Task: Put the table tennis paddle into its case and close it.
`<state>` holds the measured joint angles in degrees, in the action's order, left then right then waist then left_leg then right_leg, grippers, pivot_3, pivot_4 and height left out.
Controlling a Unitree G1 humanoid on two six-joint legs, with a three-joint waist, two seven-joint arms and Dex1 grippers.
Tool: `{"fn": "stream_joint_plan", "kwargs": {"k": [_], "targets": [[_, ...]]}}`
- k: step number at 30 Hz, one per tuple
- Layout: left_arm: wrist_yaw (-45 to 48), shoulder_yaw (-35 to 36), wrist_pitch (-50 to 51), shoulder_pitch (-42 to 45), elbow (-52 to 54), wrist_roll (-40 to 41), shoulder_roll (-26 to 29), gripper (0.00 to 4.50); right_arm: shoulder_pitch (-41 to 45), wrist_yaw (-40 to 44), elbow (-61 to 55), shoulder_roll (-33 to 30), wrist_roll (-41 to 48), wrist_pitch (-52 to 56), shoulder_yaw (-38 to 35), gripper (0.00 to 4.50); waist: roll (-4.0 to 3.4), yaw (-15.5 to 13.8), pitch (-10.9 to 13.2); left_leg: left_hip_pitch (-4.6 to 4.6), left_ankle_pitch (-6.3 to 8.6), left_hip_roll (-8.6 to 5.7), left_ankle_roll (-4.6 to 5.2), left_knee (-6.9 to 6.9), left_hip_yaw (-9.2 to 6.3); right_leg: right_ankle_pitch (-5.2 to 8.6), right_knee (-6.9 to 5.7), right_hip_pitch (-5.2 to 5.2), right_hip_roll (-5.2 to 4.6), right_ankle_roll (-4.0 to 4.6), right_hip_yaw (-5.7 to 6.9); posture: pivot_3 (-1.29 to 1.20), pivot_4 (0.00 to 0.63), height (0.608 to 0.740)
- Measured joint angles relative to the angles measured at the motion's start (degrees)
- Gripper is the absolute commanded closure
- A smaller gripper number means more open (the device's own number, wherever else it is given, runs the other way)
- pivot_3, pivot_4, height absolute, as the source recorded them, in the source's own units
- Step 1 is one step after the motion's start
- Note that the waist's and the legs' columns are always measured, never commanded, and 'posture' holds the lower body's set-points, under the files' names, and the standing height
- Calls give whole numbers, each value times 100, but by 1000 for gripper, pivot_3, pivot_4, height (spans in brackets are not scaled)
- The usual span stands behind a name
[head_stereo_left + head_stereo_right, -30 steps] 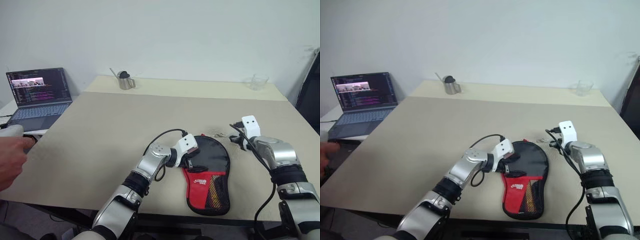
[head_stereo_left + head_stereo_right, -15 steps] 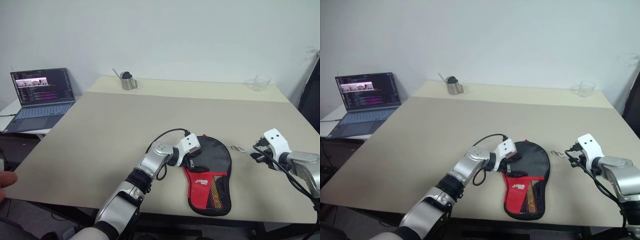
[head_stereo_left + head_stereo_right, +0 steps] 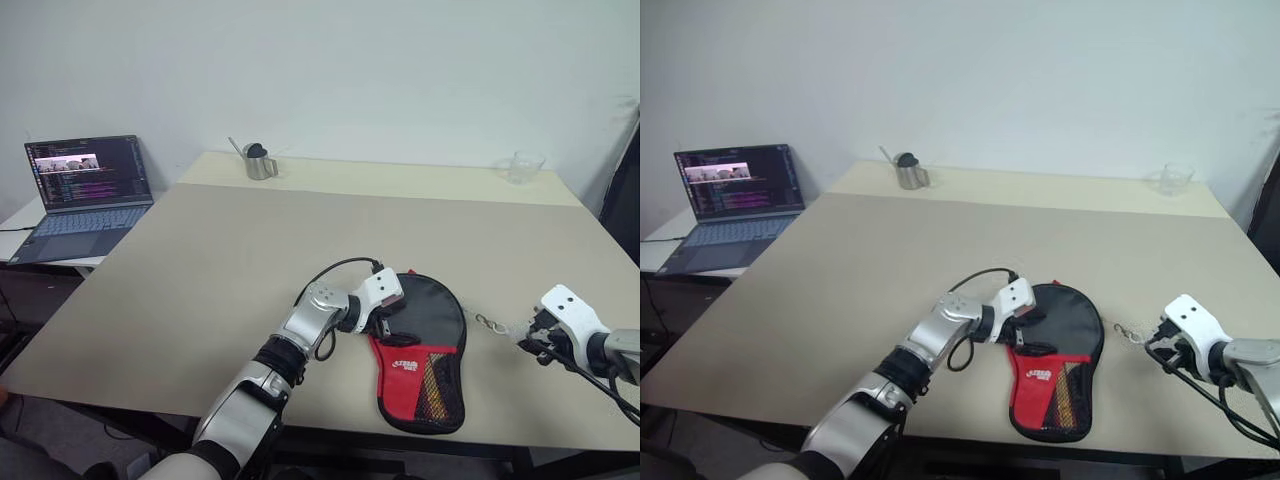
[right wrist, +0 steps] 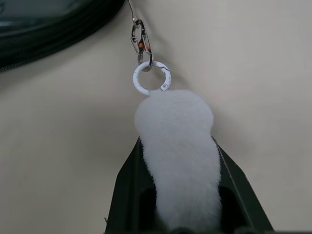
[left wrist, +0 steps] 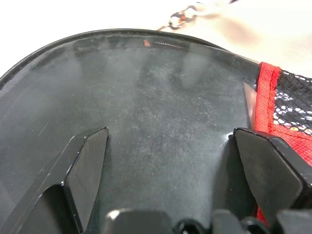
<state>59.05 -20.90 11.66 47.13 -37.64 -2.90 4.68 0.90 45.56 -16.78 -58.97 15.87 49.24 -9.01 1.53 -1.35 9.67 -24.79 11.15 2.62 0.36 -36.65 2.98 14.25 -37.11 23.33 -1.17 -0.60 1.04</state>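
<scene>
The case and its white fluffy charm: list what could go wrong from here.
1. The right gripper is shut on the white fluffy charm, pulling through a small white ring and clip; a harder tug might strain that link rather than run the zip.
2. The left gripper stands open with its fingers resting on the case, not clamping it, so the case may slide along the table toward the pull.
</scene>
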Motion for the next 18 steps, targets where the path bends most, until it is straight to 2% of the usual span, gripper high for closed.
{"fn": "stream_joint_plan", "kwargs": {"k": [11, 18], "targets": [[25, -15, 1, -19, 7, -30, -17, 0, -1515, 1076, -971, -361, 206, -689, -667, 3964, -8, -3, -22, 3, 15, -3, 3, -3, -4, 6, 15, -11, -1, -9, 2, 0, 150, 740], [26, -15, 5, -23, 3, -50, -29, 0, -2062, 1377, -1368, -365, 268, -961, -871, 3965, -9, -3, -31, 3, 16, -4, 1, -4, -8, 6, 16, -13, -1, -8, 5, 0, 150, 740]]}}
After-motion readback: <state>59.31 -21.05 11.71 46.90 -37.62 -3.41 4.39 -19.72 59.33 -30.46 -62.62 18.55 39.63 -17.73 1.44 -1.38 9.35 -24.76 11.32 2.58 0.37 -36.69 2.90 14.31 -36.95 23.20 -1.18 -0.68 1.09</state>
